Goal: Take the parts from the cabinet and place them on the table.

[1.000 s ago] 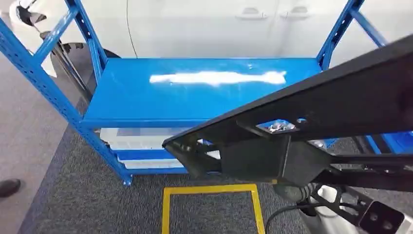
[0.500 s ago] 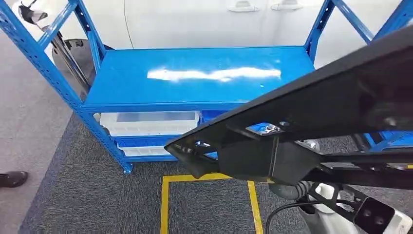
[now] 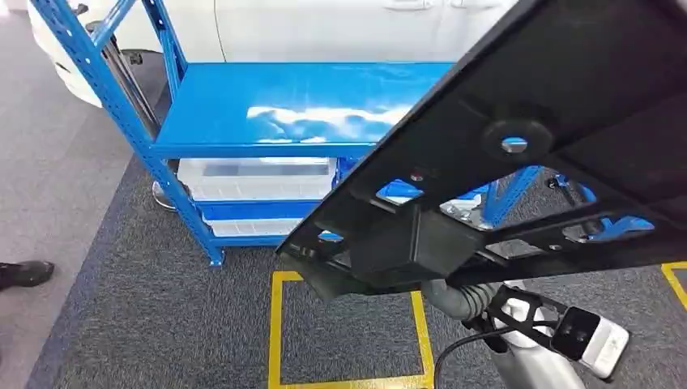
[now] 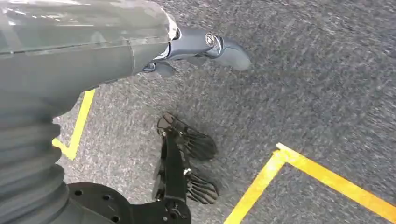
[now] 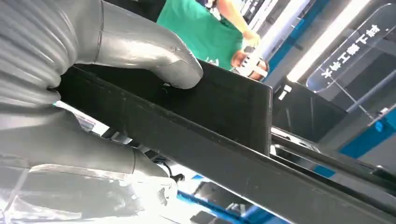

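Note:
A large flat black part [image 3: 526,162] with holes and ribs fills the right of the head view, tilted up in front of the blue cabinet [image 3: 300,105]. My right hand [image 5: 140,51] grips this black part [image 5: 224,140], thumb pressed on one face and the rest of the hand beneath its edge. In the head view the part hides the hand itself; my right wrist [image 3: 502,316] shows below it. My left hand [image 4: 201,46] hangs over grey carpet with nothing in it. The cabinet's top shelf is bare.
White bins [image 3: 259,174] sit on the cabinet's lower shelves. A yellow tape square [image 3: 275,324] marks the carpet in front. A white car [image 3: 324,24] stands behind the cabinet. A person's shoe [image 3: 24,271] is at the left; a person in green [image 5: 196,23] stands near.
The whole picture has shifted, so the camera has moved. The black part has tilted up and now covers more of the right side and the cabinet's right end.

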### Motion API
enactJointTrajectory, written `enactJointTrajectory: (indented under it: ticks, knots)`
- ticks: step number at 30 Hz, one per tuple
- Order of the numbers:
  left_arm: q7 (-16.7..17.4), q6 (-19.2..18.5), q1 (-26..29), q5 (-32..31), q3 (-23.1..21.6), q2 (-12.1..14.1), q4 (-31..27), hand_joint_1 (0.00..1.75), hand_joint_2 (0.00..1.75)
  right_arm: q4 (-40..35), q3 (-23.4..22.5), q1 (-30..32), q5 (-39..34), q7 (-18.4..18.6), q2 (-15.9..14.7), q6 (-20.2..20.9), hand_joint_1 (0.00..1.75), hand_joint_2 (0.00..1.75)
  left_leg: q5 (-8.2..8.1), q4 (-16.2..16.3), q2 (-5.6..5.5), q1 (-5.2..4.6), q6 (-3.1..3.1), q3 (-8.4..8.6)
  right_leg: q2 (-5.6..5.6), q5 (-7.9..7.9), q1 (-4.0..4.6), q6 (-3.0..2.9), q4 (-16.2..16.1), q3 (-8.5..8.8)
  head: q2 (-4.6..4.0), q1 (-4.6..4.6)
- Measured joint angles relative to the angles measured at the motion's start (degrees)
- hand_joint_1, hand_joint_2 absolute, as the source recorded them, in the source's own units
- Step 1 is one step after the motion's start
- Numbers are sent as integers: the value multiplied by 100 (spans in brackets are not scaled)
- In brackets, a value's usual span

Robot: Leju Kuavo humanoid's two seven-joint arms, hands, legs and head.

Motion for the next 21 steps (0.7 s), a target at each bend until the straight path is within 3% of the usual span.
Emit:
enactJointTrajectory:
  ticks: [1,2,3,4,5,6,7,8,9,10,13,14,16,18,19,20,21]
  knots:
    - [-2,0,-6,6,2,-4,0,0,175,39,9,-1,0,0,0,0,175,175,71,1,7,-2,21,-85,0,-397,-10,15,407,-122,0,0]
    - [-2,0,-7,11,2,-13,0,0,175,83,24,-1,0,0,4,0,175,175,134,6,8,-11,25,-162,2,-687,-16,33,853,-235,2,0]
    - [0,0,-6,13,4,-22,0,0,175,120,35,3,0,0,7,0,175,175,199,14,11,-18,27,-256,2,-865,-23,46,1292,-331,0,0]
    - [0,2,-3,13,7,-31,0,0,175,155,42,3,0,0,7,0,175,175,261,28,11,-23,24,-352,1,-858,-26,49,1553,-343,2,0]
    - [0,0,-1,15,7,-42,0,0,175,188,48,1,0,0,7,0,175,175,318,45,11,-26,18,-447,2,-705,-25,46,1564,-251,0,0]
    - [-4,0,1,15,9,-55,0,0,175,205,55,-3,2,0,7,0,175,175,370,60,11,-27,9,-537,1,-491,-23,32,1371,-59,0,0]
    - [-7,-2,3,15,9,-68,0,0,175,238,66,-19,2,0,7,-4,175,175,431,74,10,-29,-5,-629,1,-286,-18,7,941,267,0,0]
    - [-20,-17,1,15,9,-85,0,0,175,260,74,-41,4,0,7,-7,175,175,485,87,8,-29,-23,-686,-3,-231,-9,-28,390,668,0,0]
    - [-28,-28,2,15,9,-101,0,0,175,273,81,-66,4,0,7,-11,175,175,522,93,8,-40,-49,-728,-12,-395,12,-65,-118,1044,0,0]
    - [-37,-35,-2,13,9,-114,0,0,175,275,92,-84,2,0,7,-13,175,175,573,100,11,-49,-79,-748,-9,-515,39,-80,-504,1221,0,-2]
    - [-48,-35,6,15,9,-129,0,0,175,295,111,-98,2,0,7,-37,175,175,740,21,14,-26,-174,-754,-1,-373,80,-154,-477,1126,2,0]
    - [-57,-33,-1,15,11,-129,0,0,175,306,118,-101,2,0,0,-39,175,175,666,62,-4,-26,-209,-801,-35,-284,-5,-209,-538,1096,0,0]
    - [-57,-33,12,15,13,-146,0,0,175,325,136,-117,2,0,-9,-42,175,175,54,567,-22,-13,-266,-977,-49,-174,17,-291,-529,967,0,0]
    - [-59,-13,7,20,15,-151,0,0,175,334,157,-115,2,0,-11,-42,175,175,-510,1472,-21,13,-319,-1213,-49,-65,38,-299,-505,807,2,0]
    - [-72,2,3,37,20,-151,0,0,175,334,164,-115,2,0,-11,-39,175,175,-573,1836,-21,21,-342,-1271,-47,-17,42,-293,-481,711,0,0]
    - [-79,4,2,59,31,-155,0,0,175,334,166,-110,2,0,-11,-39,175,175,-409,1917,-20,29,-352,-1219,-45,9,41,-286,-460,630,2,0]
    - [-92,4,5,63,44,-157,0,0,175,334,168,-108,4,0,-11,-42,175,175,-147,1790,-19,36,-356,-1066,-46,39,39,-273,-440,562,0,0]
